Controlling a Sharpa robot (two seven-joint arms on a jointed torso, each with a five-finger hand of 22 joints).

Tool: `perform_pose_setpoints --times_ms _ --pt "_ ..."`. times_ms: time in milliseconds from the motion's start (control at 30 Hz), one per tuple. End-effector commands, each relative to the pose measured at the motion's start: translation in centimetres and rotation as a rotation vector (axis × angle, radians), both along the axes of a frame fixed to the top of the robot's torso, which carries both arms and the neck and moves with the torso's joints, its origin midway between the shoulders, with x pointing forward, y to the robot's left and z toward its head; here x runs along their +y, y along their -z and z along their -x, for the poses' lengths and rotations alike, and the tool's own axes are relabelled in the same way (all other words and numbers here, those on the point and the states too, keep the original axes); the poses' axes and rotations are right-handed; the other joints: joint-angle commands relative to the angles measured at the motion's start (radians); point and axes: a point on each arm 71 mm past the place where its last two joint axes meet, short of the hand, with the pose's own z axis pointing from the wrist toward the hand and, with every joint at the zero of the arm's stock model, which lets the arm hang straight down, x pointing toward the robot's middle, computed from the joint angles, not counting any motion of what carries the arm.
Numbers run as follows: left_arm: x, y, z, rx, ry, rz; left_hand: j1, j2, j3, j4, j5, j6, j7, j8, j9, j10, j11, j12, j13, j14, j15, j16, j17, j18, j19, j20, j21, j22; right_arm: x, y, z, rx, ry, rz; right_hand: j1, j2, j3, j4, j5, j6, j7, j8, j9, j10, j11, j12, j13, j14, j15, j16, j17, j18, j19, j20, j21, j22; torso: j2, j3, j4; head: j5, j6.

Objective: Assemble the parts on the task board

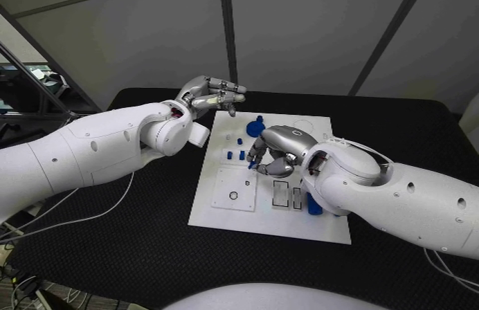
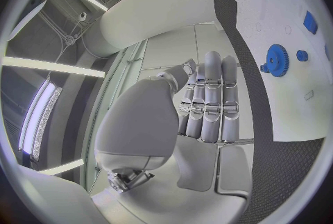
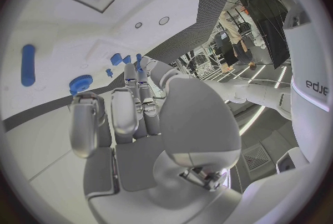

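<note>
Overhead, left hand (image 1: 212,93) off the task board (image 1: 239,216) — far edge, fingers together

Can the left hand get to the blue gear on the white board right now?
Probably yes. The left hand hovers empty at the task board's far edge, and the blue gear lies close by, uncovered; the right hand works nearer.

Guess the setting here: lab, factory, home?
Likely a robotics lab or test cell: a black table holding a white task board with small blue parts, grey partition panels behind, cables trailing off the table's side.
</note>
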Motion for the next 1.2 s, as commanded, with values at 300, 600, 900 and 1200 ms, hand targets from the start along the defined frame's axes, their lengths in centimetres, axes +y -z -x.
perform_pose_setpoints --times_ms 300,600,900,1200 --pt "-0.4 -0.1 -0.1 0.000 0.011 0.009 0.003 0.009 0.001 -0.005 0.004 0.003 0.006 -0.004 -0.001 -0.001 0.006 0.004 -0.001 -0.006 0.001 -0.004 -0.002 -0.012 -0.003 0.000 -0.005 -0.001 0.9 1.5 -0.3 0.008 -0.040 0.094 -0.002 0.009 -0.001 -0.007 0.004 0.002 0.003 0.000 0.000 0.006 0.003 -0.009 -0.002 0.020 -0.004 -0.004 -0.004 -0.013 0.038 -0.004 0.002 0.139 -0.001 0.0002 0.0012 0.014 -0.014" --pt "-0.7 -0.1 -0.2 0.000 0.014 0.010 0.003 0.009 0.001 -0.005 0.004 0.003 0.006 -0.004 -0.001 -0.001 0.006 0.004 -0.001 -0.006 0.001 -0.004 -0.002 -0.012 -0.003 0.000 -0.005 -0.001 1.4 2.2 0.0 0.032 -0.062 0.121 -0.004 0.009 -0.002 -0.007 0.004 0.001 0.003 -0.001 0.000 0.005 0.003 -0.010 -0.003 0.020 -0.004 -0.003 -0.004 -0.013 0.038 -0.004 0.002 0.140 -0.001 0.0001 -0.0004 0.018 -0.021" --pt "-0.6 -0.2 -0.3 0.001 0.013 0.008 0.003 0.012 0.001 -0.004 0.004 0.003 0.007 -0.004 -0.001 -0.002 0.006 0.004 -0.001 -0.006 0.002 -0.006 -0.003 -0.013 -0.003 0.001 -0.006 -0.001 1.6 2.5 0.2 0.041 -0.068 0.124 -0.005 0.010 -0.002 -0.007 0.003 0.001 0.004 -0.002 0.000 0.005 0.004 -0.011 -0.003 0.020 -0.004 -0.003 -0.005 -0.013 0.038 -0.004 0.003 0.140 -0.001 0.0004 -0.0013 0.022 -0.027" --pt "-0.6 -0.2 -0.3 0.002 0.013 0.008 0.003 0.012 0.001 -0.004 0.004 0.003 0.007 -0.004 -0.001 -0.002 0.006 0.004 -0.001 -0.006 0.002 -0.006 -0.003 -0.013 -0.003 0.001 -0.006 -0.001 1.6 2.7 0.2 0.045 -0.071 0.128 -0.005 0.010 -0.002 -0.007 0.003 0.001 0.004 -0.002 0.000 0.005 0.004 -0.011 -0.003 0.020 -0.004 -0.003 -0.005 -0.013 0.038 -0.004 0.003 0.140 -0.002 0.0008 -0.0012 0.024 -0.028"
